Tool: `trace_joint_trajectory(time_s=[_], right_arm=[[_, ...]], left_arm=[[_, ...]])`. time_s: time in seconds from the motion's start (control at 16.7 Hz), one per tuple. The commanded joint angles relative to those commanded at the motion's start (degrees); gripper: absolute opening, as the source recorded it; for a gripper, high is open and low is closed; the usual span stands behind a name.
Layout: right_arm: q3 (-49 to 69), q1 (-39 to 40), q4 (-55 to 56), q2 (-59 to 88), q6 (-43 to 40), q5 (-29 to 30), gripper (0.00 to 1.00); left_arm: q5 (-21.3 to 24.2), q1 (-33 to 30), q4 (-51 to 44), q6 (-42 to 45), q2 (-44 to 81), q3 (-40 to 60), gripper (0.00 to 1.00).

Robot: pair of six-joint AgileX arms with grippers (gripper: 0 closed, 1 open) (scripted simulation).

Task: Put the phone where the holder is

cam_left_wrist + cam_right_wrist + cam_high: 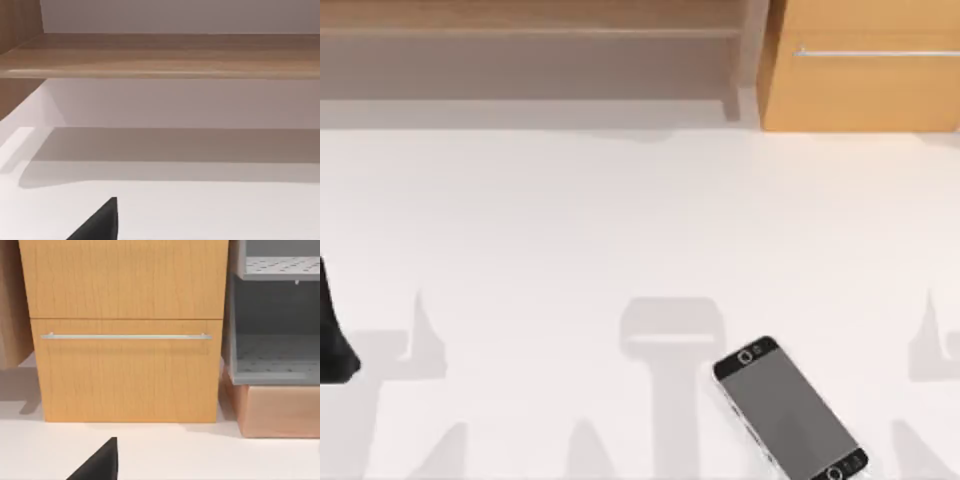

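The phone [789, 410] lay flat on the white table [620, 220], at the near edge, right of centre, turned at a slant. Its screen was plain grey, with black bands at both ends, a round home button, and a thin silver rim. At the far left edge sat a dark object [334, 335] I could not identify. Farther back stood a wooden shelf [530, 50] and, to the right, an orange-brown cabinet [865, 65] with a slim silver handle [125, 336]. I could not tell the state of my pincers.
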Motion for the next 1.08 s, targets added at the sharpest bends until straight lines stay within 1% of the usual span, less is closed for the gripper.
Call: trace_joint_trajectory(time_s=[0.24, 0.48, 0.66, 1.08], right_arm=[[1.69, 1.09, -1.41, 1.84, 0.32, -0.06, 1.0], [10.57, 6.57, -8.75, 12.84, 1.99, -0.13, 1.0], [20.22, 12.54, -17.04, 27.26, 3.67, -0.05, 1.0], [44.42, 28.14, -39.26, 68.23, 7.75, 0.26, 1.0]], left_arm=[[0.0, 0.0, 0.0, 0.0, 0.0, 0.0, 1.0], [0.0, 0.0, 0.0, 0.0, 0.0, 0.0, 1.0], [0.0, 0.0, 0.0, 0.0, 0.0, 0.0, 1.0], [0.0, 0.0, 0.0, 0.0, 0.0, 0.0, 1.0]])
